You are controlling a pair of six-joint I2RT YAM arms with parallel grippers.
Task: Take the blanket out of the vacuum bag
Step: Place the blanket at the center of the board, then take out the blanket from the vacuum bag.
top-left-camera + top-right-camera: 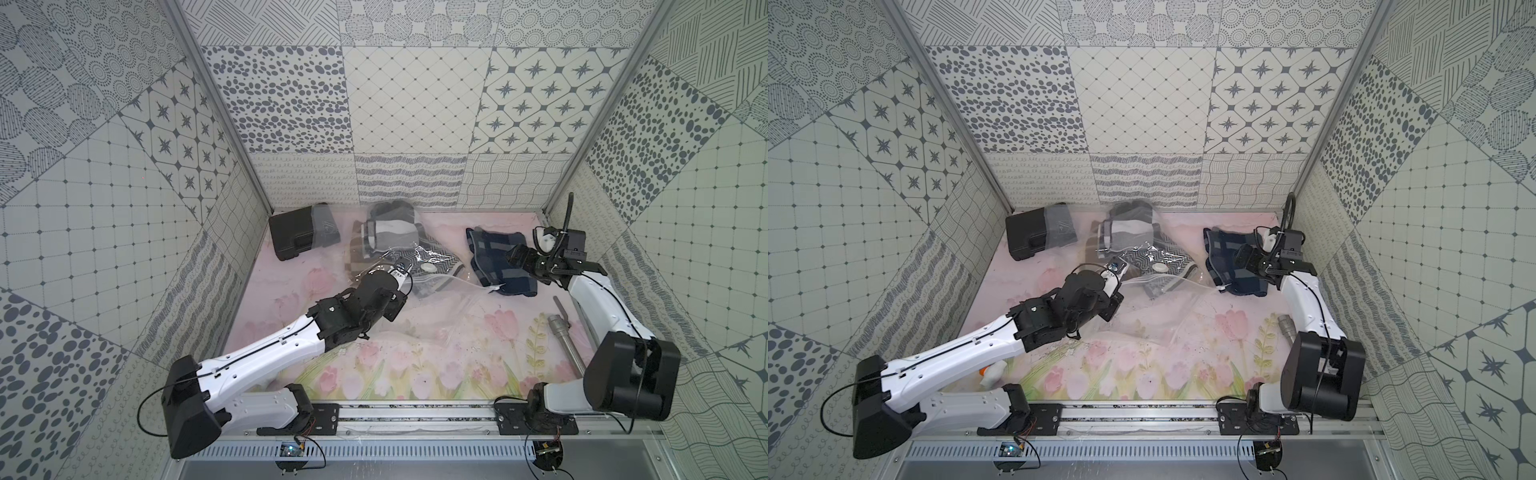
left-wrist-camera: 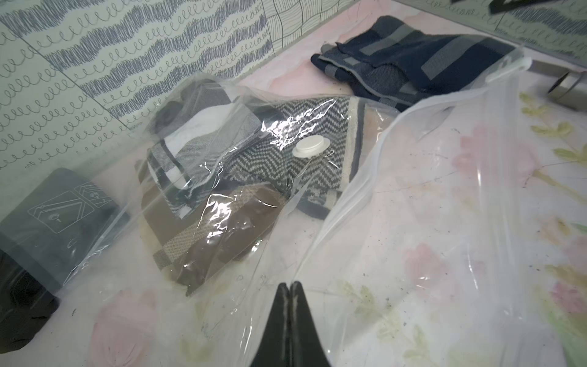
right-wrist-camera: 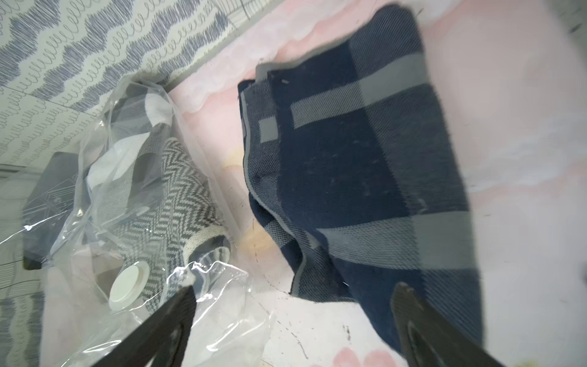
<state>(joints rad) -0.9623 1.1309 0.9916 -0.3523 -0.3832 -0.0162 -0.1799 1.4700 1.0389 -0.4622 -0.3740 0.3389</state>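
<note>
— What covers the table?
— A pink flowered mat (image 1: 374, 386).
— And on it?
— The vacuum bag (image 2: 397, 206) lies right at the left gripper (image 2: 287, 284), and a black case (image 1: 291, 235) sits off to that gripper's left. A navy plaid blanket (image 3: 365, 159) lies beneath the right gripper (image 3: 293, 287), with a metal tube (image 1: 563, 340) nearer the robot's base.
</note>
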